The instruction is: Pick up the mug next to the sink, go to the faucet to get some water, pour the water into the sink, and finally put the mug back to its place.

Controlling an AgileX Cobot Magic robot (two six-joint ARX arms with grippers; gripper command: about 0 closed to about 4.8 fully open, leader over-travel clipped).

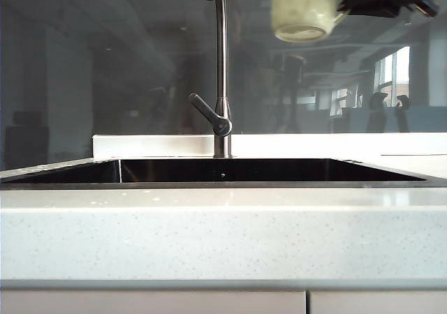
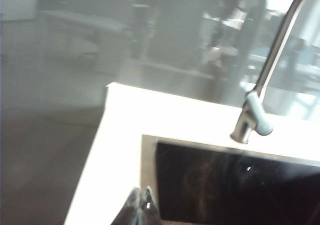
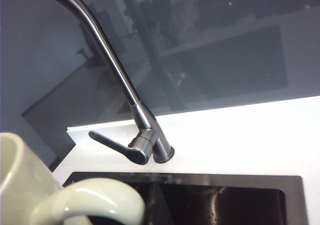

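Cream-green mug [image 1: 304, 10] hangs top right of frame, right pincer [image 1: 353, 5] gripping its handle, high above sink [image 1: 272, 170]. Step: carrying to faucet [image 1: 221, 70]; next needs mug under spout. Left pincer [image 2: 141, 206] closed, empty, over worktop [image 2: 125, 135] by sink's corner.

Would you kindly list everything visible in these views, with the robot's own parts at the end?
mug: one, pale cream-green, held high right of the faucet's pipe, above the sink
faucet: one, brushed metal, behind the sink, lever angled left
sink: one, dark basin, recessed in countertop
countertop: one, pale speckled stone
right gripper: one, black, shut on the mug's handle
left gripper: one, dark, shut, empty, over the sink's corner
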